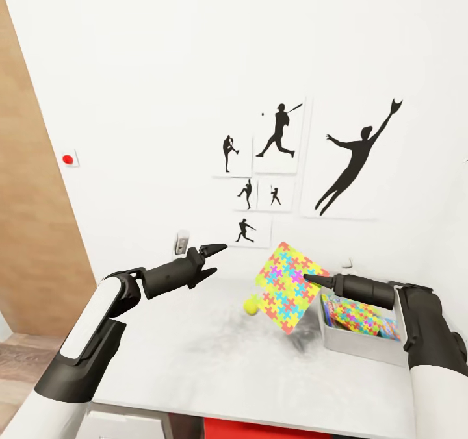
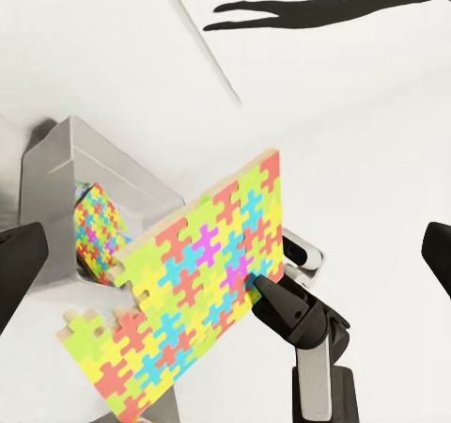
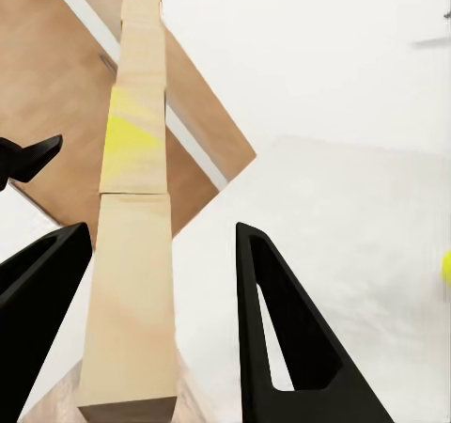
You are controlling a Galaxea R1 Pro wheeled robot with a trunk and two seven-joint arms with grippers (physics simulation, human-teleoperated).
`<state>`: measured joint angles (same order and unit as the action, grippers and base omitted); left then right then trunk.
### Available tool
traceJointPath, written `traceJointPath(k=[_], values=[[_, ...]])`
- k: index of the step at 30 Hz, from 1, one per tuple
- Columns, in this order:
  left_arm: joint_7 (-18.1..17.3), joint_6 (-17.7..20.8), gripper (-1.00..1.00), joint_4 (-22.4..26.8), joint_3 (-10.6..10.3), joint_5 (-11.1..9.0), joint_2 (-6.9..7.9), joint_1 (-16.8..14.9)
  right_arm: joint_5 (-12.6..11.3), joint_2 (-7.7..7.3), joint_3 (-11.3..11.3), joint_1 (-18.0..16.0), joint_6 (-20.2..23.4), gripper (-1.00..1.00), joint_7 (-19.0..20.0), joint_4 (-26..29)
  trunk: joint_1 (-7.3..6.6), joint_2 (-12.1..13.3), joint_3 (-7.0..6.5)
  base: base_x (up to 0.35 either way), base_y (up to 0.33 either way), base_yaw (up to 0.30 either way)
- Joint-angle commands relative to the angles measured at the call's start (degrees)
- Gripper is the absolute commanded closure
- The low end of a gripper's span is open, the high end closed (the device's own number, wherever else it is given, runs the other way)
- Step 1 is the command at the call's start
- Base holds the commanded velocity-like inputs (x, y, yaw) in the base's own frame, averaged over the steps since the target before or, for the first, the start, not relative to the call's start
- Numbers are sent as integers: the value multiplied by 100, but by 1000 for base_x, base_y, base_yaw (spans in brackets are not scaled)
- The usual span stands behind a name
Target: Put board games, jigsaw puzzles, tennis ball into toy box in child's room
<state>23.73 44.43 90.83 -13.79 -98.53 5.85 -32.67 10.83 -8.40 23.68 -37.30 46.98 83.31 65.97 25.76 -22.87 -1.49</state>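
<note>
My right gripper (image 1: pixel 311 278) is shut on one jigsaw puzzle (image 1: pixel 285 286), a bright multicoloured sheet held tilted in the air above the table (image 1: pixel 195 348), just left of the toy box (image 1: pixel 354 345). The right wrist view shows that puzzle (image 3: pixel 132 226) edge-on between the fingers (image 3: pixel 272 320). A second jigsaw puzzle (image 1: pixel 361 315) lies inside the grey toy box, over a blue-edged printed box (image 1: pixel 392 328). The tennis ball (image 1: pixel 251 305) rests on the table behind the held puzzle. My left gripper (image 1: pixel 209 261) hovers open and empty, left of the puzzle (image 2: pixel 188 291).
Black baseball silhouette pictures (image 1: pixel 279 140) hang on the white wall behind the table, with a wall socket (image 1: pixel 183 241) near the left gripper. A wooden panel (image 1: pixel 32 231) stands at the far left. Something red (image 1: pixel 260 429) shows below the table's front edge.
</note>
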Motion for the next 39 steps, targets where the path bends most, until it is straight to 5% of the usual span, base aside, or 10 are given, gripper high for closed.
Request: traceJointPath(k=[1, 39], values=[[54, -5, -100, 5, -3, -61, 4, -2, 60, 2, 13, -5, 57, 100, 55, 3, 3, -5, 1, 22, -24, -119], [53, -5, -100, 10, -26, -62, 3, -2, 55, 5, 12, -5, 57, 100, 54, 1, 3, -5, -11, 27, 22, -28]])
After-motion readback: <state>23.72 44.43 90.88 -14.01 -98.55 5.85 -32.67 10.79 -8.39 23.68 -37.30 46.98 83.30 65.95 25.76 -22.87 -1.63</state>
